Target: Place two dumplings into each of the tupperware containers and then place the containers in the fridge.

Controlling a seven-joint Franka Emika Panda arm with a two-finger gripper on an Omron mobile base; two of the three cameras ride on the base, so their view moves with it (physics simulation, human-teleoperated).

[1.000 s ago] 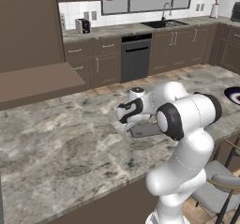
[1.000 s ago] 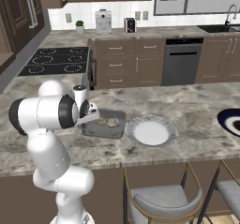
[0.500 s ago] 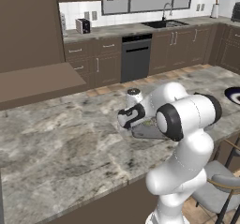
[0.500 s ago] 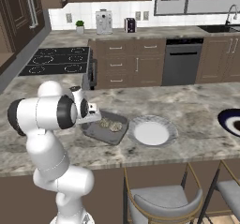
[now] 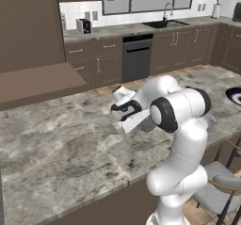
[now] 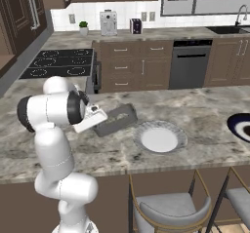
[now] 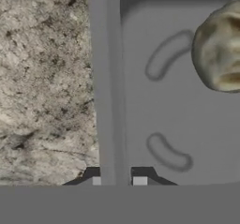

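Gripper (image 7: 117, 181) pinching the side wall of the dark grey tupperware container (image 7: 164, 101), one fingertip on each side; container tilted on marble tabletop (image 6: 205, 115), beside pale plate (image 6: 160, 137); two dumplings (image 7: 220, 49) inside

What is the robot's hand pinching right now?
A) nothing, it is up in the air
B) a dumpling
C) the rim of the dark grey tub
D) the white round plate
C: in the hand view the gripper has one fingertip on each side of the dark grey tub rim, and the dumplings lie loose inside it.
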